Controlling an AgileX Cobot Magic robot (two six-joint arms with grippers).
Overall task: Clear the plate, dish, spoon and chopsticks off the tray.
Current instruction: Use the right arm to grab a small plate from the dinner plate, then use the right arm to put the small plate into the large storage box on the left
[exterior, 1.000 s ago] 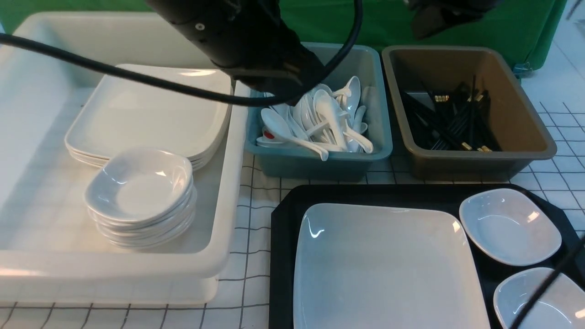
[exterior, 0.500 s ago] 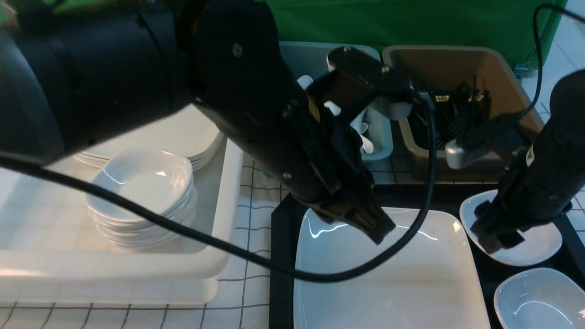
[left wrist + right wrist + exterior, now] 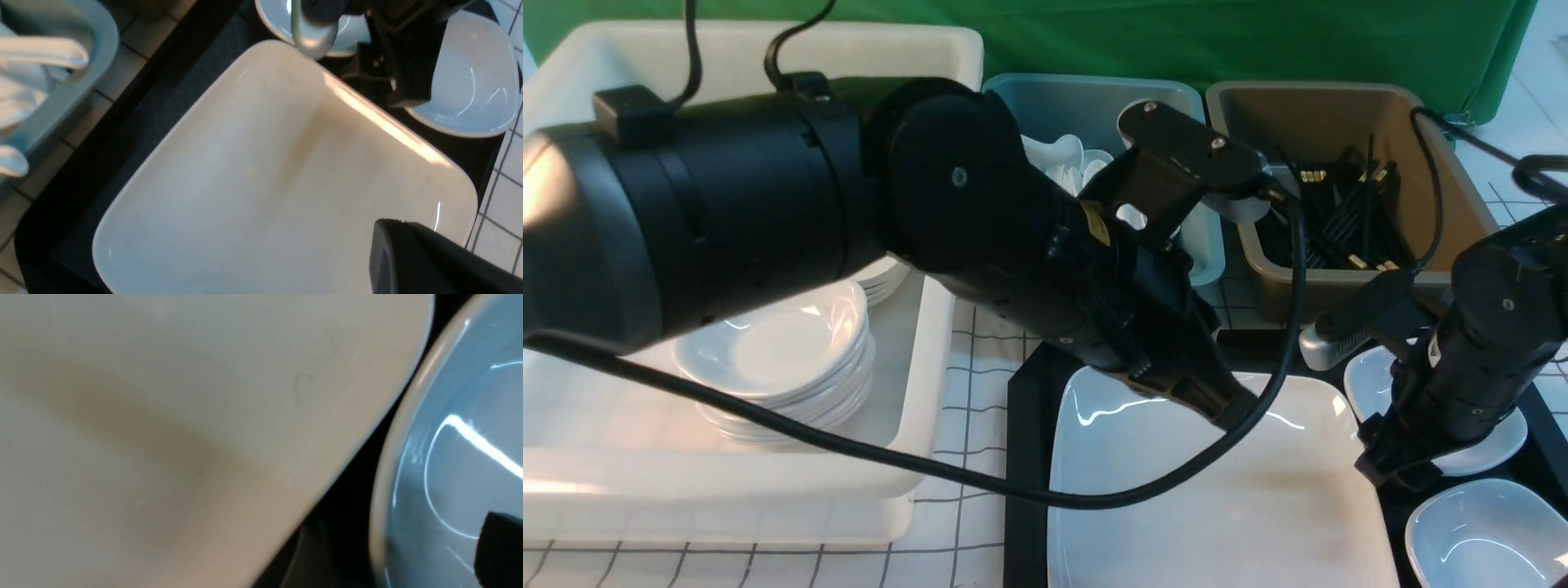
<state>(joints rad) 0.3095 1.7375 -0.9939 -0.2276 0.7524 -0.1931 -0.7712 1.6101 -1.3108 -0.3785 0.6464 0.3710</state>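
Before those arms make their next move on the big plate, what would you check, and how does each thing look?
1. Plate flat on tray: ok.
2. Right claw at plate's right edge: ok.
3. Right claw open: ok.
4. Left claw open: not ok; it is shut.
5. Cable off the plate: cannot tell; it crosses it in the front view.
6. Dish clear of right claw: not ok; a finger hangs over it.
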